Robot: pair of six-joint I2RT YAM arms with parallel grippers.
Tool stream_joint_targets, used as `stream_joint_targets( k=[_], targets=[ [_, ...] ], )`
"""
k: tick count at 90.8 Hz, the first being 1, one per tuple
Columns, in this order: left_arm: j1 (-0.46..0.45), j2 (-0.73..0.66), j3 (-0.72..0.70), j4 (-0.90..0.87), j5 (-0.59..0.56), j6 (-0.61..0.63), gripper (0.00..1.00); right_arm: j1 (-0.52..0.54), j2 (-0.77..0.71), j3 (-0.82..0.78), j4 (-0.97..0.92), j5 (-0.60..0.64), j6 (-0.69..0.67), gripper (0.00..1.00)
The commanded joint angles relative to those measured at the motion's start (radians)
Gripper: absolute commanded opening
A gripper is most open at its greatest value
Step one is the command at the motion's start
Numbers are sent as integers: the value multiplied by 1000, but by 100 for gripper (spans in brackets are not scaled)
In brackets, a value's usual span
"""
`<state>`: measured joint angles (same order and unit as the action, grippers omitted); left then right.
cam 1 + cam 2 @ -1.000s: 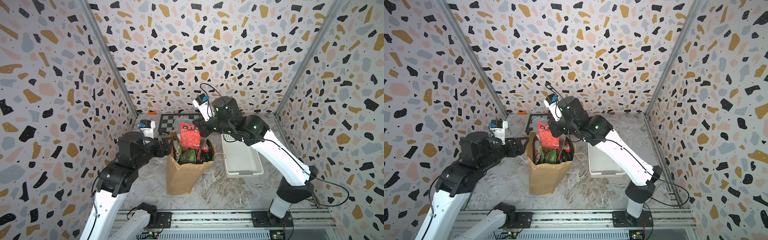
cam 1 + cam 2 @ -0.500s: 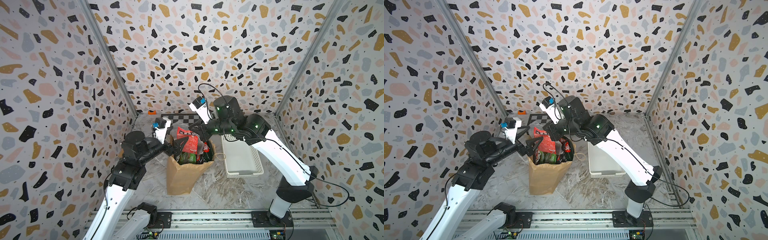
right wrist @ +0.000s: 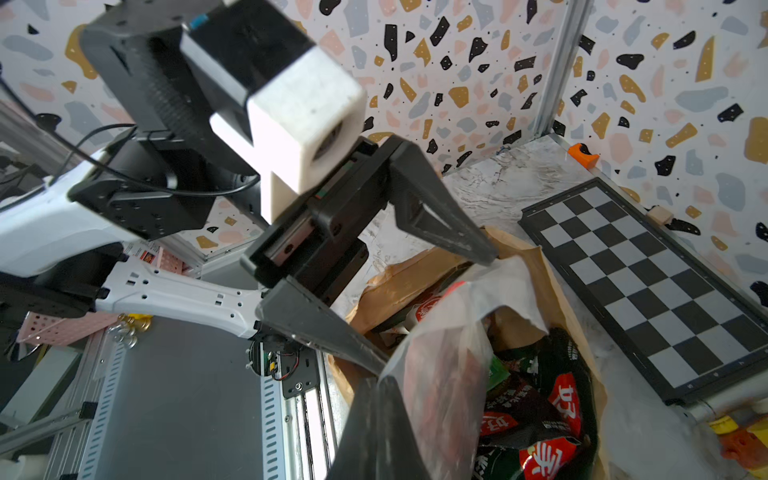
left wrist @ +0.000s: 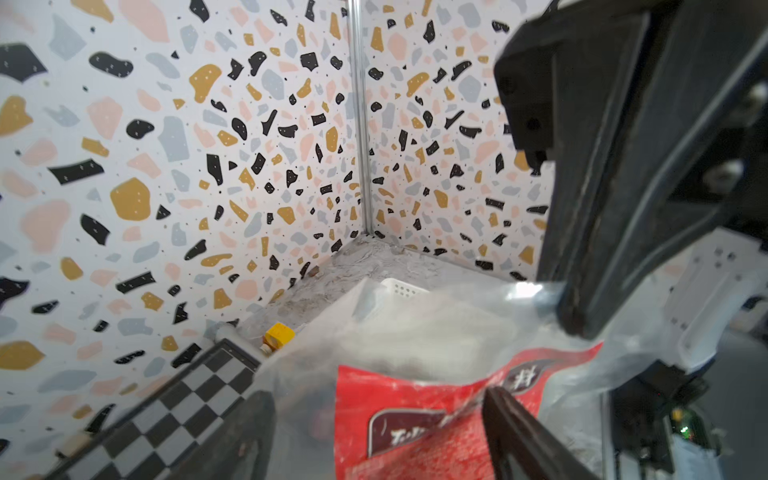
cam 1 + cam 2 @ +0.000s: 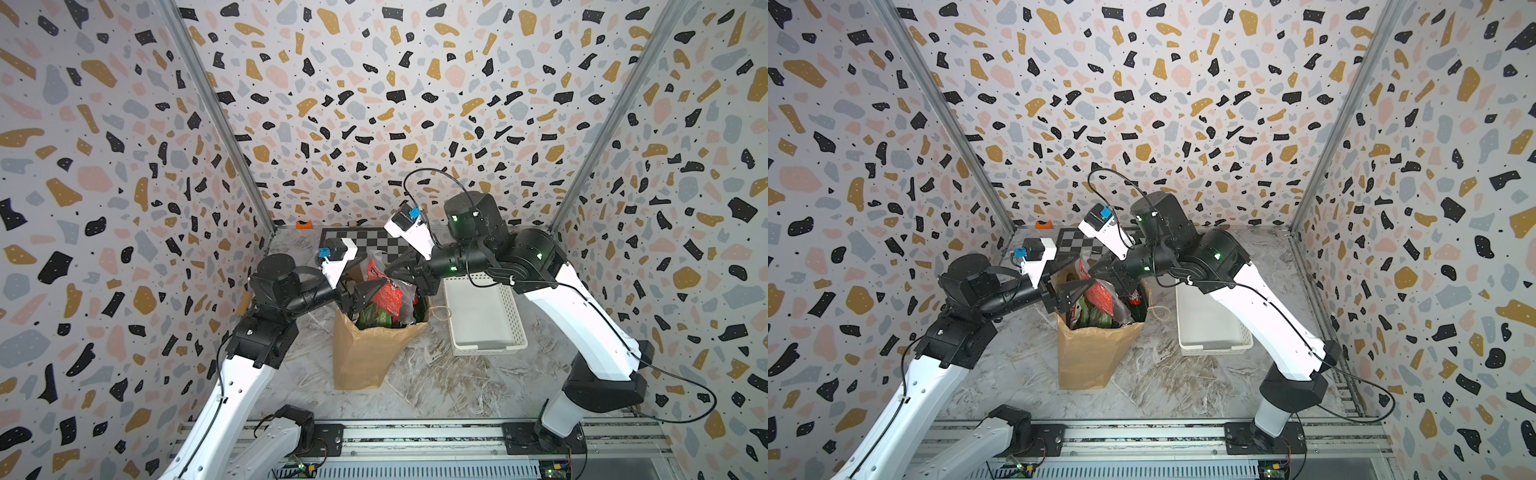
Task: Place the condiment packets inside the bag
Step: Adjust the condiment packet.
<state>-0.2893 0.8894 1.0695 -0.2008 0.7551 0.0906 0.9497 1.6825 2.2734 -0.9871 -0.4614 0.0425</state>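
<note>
In both top views the right claw point(image 5: 392, 272) is pinched together on a red-and-clear packet point(image 5: 386, 296), which hangs just under it, over the open mouth of the kraft paper bag point(image 5: 361, 357). The left claw point(image 5: 374, 293) faces it from the opposite side with its jaws apart. Behind the right claw, the white basket point(image 5: 1208, 332) shows no packets.

From the left wrist, the left claw point(image 4: 536, 359) has its 2 fingers spread, and the packet's point(image 4: 436, 415) clear top lies between them. I cannot tell whether either one touches it.

From the right wrist, the right claw point(image 3: 376, 399) is clamped on the packet's point(image 3: 440, 374) film. Just beyond its tips, dark packets point(image 3: 540, 415) with red logos lie inside the bag point(image 3: 552, 291).

My read is that the job is nearly done. Several packets are in, and this 1 only needs lowering and letting go.
</note>
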Motion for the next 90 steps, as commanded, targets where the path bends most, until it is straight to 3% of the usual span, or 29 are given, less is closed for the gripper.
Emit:
stream_joint_targets(
  k=[1, 22, 37, 46, 56, 66, 74, 79, 90],
  targets=[
    [-2, -22, 7, 43, 52, 38, 97, -16, -54, 41, 2, -85, -67, 0],
    [-2, -78, -22, 54, -25, 56, 100, -41, -65, 41, -64, -117, -142, 0],
    [-2, -49, -8, 28, 157, 36, 97, -42, -66, 42, -69, -122, -158, 0],
    [-2, -14, 14, -7, 226, 28, 79, -42, -61, 48, -66, -113, -155, 0],
    [-2, 17, 36, -48, 235, 27, 54, -43, -61, 49, -56, -114, -149, 0],
    [-5, 34, 43, -53, 263, 17, 36, -42, -63, 49, -54, -130, -156, 0],
    [-7, 31, 47, -49, 270, 14, 0, -44, -64, 48, -57, -124, -156, 0],
    [-7, 19, 45, -42, 246, 15, 0, -45, -63, 43, -59, -107, -156, 0],
    [-7, -17, 37, -17, 230, 22, 0, -44, -57, 16, -95, -101, -218, 42]
  ],
)
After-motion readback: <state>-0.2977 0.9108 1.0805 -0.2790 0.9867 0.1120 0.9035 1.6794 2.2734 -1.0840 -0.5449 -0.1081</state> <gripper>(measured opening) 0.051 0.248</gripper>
